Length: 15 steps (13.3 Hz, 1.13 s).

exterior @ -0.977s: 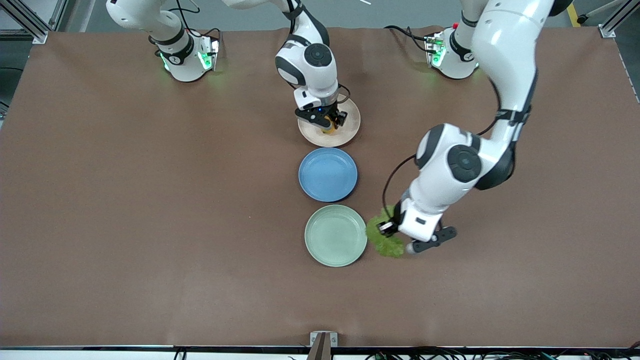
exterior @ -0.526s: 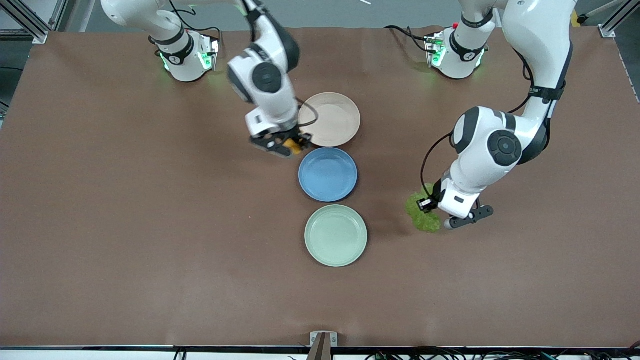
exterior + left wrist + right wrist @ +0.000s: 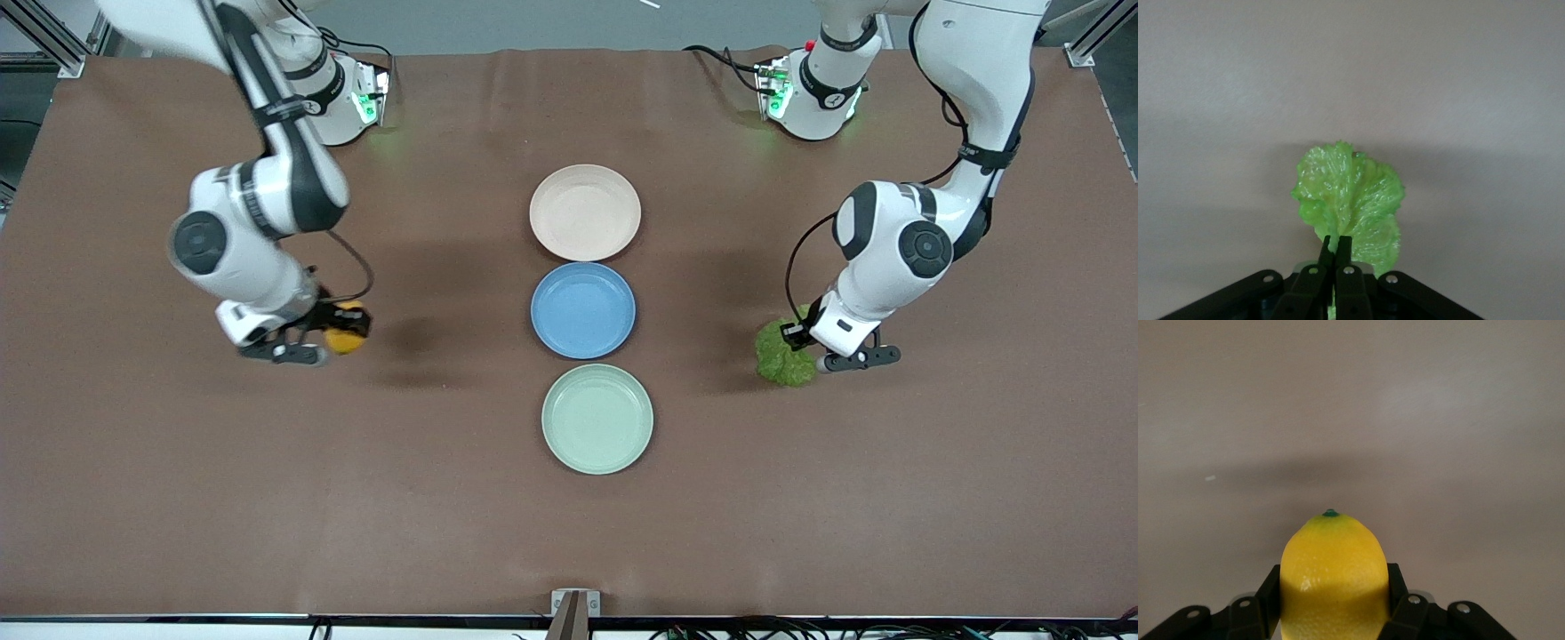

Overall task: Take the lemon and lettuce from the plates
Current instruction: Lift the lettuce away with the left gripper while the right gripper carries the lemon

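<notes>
My right gripper [image 3: 342, 336] is shut on the lemon [image 3: 347, 340], held over bare table toward the right arm's end; the lemon [image 3: 1333, 580] fills the space between its fingers [image 3: 1397, 581] in the right wrist view. My left gripper [image 3: 794, 354] is shut on the lettuce [image 3: 781, 359], held over bare table toward the left arm's end; the crinkled leaf [image 3: 1348, 200] hangs from the closed fingertips [image 3: 1344, 245]. The beige plate [image 3: 585, 213] and the mint plate [image 3: 597, 419] both lie empty in the table's middle.
A blue plate [image 3: 583, 310] lies between the beige and mint plates, also empty. The brown table [image 3: 178, 462] spreads wide on both sides of the plate column.
My right gripper carried the lemon off the beige plate toward the right arm's end. My left gripper carried the lettuce away from the mint plate toward the left arm's end.
</notes>
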{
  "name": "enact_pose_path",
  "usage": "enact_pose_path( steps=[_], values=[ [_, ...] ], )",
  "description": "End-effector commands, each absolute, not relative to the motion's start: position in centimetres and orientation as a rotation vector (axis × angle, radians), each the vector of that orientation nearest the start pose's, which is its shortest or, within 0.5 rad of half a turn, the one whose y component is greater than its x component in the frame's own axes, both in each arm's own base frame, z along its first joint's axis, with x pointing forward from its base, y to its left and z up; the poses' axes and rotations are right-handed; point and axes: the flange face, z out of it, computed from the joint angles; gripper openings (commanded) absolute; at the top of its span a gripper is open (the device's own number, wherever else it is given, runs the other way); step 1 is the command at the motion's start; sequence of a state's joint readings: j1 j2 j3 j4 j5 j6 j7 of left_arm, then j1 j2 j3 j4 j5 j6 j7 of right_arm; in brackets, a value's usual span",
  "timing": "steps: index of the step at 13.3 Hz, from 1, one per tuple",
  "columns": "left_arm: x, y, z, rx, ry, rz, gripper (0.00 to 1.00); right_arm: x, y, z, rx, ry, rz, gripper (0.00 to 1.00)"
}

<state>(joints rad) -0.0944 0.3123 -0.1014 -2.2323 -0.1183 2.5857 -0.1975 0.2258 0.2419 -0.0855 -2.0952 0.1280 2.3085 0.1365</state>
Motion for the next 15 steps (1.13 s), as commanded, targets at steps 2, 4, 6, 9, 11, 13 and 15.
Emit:
enact_pose_path(
  steps=[2, 4, 6, 9, 11, 13, 15],
  values=[
    [51.7, -9.4, 23.2, -3.236, 0.027, -0.012, 0.01, 57.1, 4.8, 26.6, -3.079, 0.068, 0.077, 0.01],
    [51.5, -8.9, 22.4, -3.235, 0.043, -0.004, 0.01, 57.3, 2.7, 24.2, -3.083, 0.052, 0.080, 0.01],
    [51.7, -8.2, 21.8, -3.223, 0.122, -0.011, 0.01, 57.1, 1.7, 22.1, -3.078, 0.029, 0.110, 0.02],
    [52.0, -7.1, 21.2, -3.171, 0.241, -0.015, 0.07, 56.5, 1.6, 20.5, -3.080, 0.018, 0.138, 0.02],
    [52.5, -7.2, 21.3, -3.171, 0.245, -0.027, 0.74, 56.3, 1.6, 19.7, -3.079, -0.030, 0.151, 0.03],
    [53.6, -7.7, 23.0, -3.170, 0.244, -0.082, 1.00, 56.4, 1.5, 19.4, -3.078, -0.098, 0.139, 0.05],
    [55.2, -7.7, 25.6, -3.168, 0.245, -0.131, 1.00, 56.3, 1.1, 19.1, -3.075, -0.117, 0.142, 0.07]
  ],
)
